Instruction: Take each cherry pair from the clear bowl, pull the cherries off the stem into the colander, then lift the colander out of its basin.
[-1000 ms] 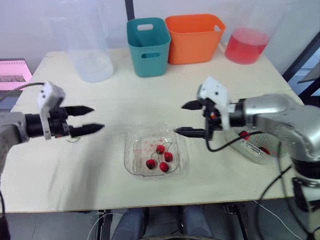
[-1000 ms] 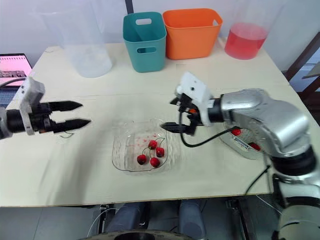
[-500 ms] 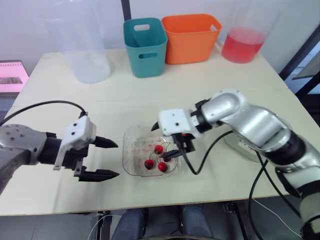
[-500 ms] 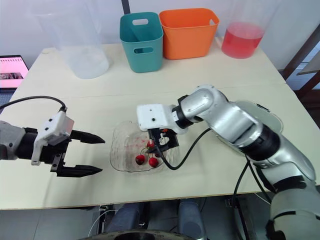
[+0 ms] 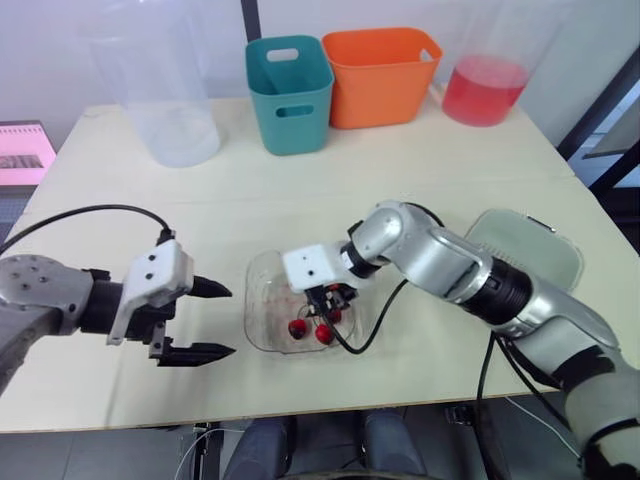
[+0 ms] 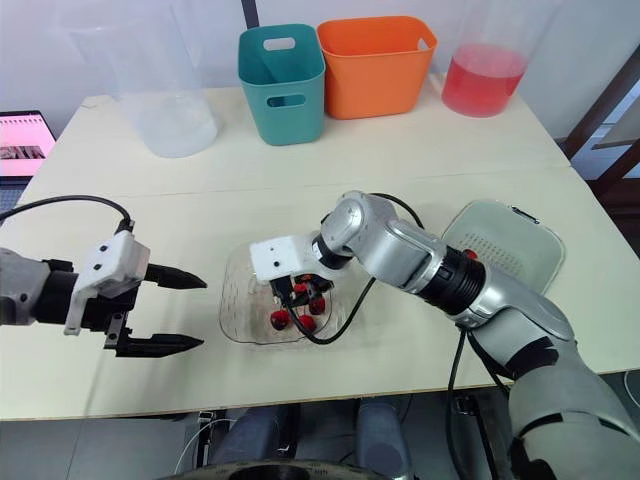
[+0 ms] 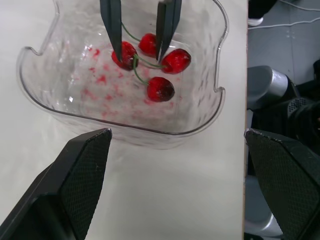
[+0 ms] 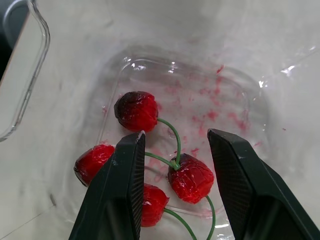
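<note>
The right gripper (image 8: 176,145) is down inside the clear bowl (image 5: 256,300) with its 2 fingers apart, a moderate gap, clamped on nothing. The joined stems of 1 pair lie in that gap, and 4 cherries (image 8: 191,177) sit close around the tips. Whether a tip touches the fruit cannot be told.

The left gripper (image 5: 230,321) hovers just left of the bowl, higher than its rim, with its fingers spread wide and holding nothing.

The bowl sits near the front edge of the table (image 6: 400,150), with little room on that side. Behind the bowl is a broad bare stretch of table, and beyond it stand a teal bin (image 6: 285,70) and an orange bin (image 6: 378,62). The colander (image 6: 500,240) lies well to the right of the bowl.
</note>
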You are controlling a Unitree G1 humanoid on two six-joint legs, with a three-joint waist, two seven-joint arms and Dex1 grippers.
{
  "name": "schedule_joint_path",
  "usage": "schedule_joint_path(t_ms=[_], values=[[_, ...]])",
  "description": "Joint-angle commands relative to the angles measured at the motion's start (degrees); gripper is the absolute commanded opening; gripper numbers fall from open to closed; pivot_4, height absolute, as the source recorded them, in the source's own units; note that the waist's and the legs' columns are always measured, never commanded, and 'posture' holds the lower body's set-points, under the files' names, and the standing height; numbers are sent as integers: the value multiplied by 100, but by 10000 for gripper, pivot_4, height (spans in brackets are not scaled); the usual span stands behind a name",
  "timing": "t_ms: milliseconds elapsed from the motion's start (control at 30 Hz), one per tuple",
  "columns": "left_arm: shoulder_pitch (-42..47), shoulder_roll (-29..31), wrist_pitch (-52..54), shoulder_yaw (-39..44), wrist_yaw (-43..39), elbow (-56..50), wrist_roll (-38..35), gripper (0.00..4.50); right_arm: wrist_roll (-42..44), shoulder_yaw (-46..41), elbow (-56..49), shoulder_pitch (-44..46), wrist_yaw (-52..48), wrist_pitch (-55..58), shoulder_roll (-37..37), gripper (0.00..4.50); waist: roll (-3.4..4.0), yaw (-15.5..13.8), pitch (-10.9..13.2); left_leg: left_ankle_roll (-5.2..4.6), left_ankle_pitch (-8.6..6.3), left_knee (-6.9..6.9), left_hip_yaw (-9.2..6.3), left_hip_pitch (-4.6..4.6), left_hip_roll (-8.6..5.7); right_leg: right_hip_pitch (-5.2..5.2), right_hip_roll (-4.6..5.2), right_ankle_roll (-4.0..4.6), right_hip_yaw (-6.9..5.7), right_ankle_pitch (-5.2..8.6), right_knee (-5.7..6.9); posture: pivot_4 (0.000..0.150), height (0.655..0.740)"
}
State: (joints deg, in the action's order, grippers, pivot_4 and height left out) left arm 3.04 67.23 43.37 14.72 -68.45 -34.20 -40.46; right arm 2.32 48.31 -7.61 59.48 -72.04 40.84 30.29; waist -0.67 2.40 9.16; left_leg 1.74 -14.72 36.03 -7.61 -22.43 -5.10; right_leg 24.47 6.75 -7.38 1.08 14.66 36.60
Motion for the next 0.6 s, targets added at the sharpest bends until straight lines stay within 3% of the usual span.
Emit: schedule_joint_path(t_ms=[33,200,300,400,600], values=[[121,41,-96,60,23,21,20,45000,-191,0,74,75,-54,-72,-145,21359,0,2,0,1,1,-1,0,0,0,2,0,0,0,0,1,1500,7400],[223,9,-99,27,49,47,-9,45000,-459,108,360,8,-92,-247,-276,21359,0,-3,0,3,1,0,0,0,-1,0,1,0,0,0,1,1500,7400],[274,-29,-90,13,88,43,-32,45000,-671,133,504,-48,-60,-526,-328,13010,0,0,0,3,1,0,0,0,-1,0,0,0,0,0,1,1500,7400],[309,-51,-86,11,109,58,-51,45000,-759,106,478,-88,-142,-612,-353,491,0,3,0,4,2,0,0,0,-1,0,0,0,0,0,1,1500,7400],[432,-133,-105,-54,174,142,-44,45000,-878,-26,350,-42,-215,-798,-409,491,0,0,0,5,2,1,-1,0,-1,0,0,0,-1,0,1,1500,7400]])
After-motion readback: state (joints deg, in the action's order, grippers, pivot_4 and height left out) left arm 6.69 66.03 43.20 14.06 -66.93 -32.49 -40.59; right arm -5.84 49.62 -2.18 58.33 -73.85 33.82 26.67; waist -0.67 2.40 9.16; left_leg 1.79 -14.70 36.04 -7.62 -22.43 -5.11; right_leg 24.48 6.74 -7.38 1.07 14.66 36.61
